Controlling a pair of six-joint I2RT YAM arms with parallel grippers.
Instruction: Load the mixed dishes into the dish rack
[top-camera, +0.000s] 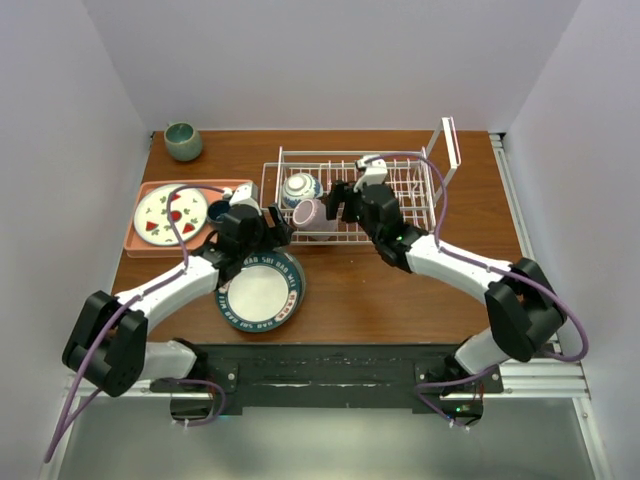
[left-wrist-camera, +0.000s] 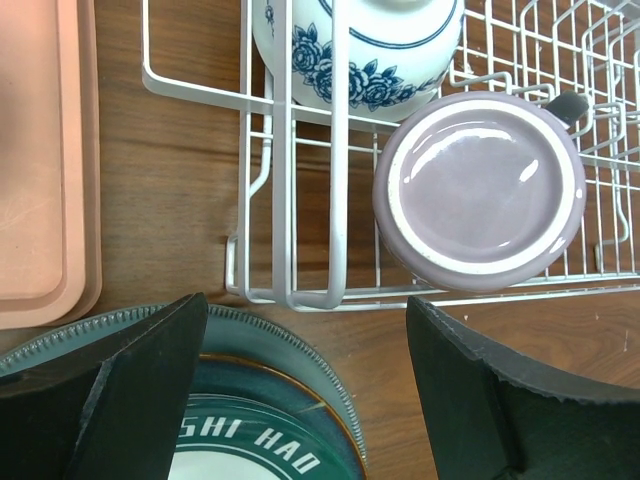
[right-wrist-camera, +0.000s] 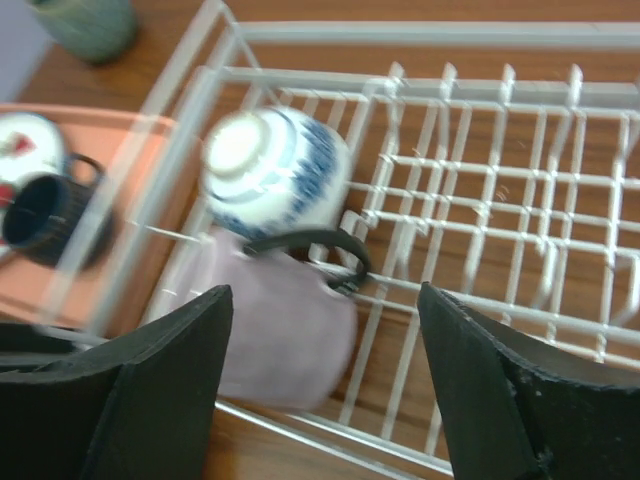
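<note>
The right pincer (right-wrist-camera: 325, 300) hung released at the rack (right-wrist-camera: 500, 185) near rail, mug (right-wrist-camera: 285, 335) just ahead beside the bowl (right-wrist-camera: 275, 170), bare wires rightward; the left pincer (left-wrist-camera: 305, 305) gaped over the lettered plate (left-wrist-camera: 250, 437).

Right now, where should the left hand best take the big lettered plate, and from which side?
Probably the far rim, from straight above. The lettered plate lies flat, so only its edge can be pinched, and the open left hand hangs over that rim.
</note>
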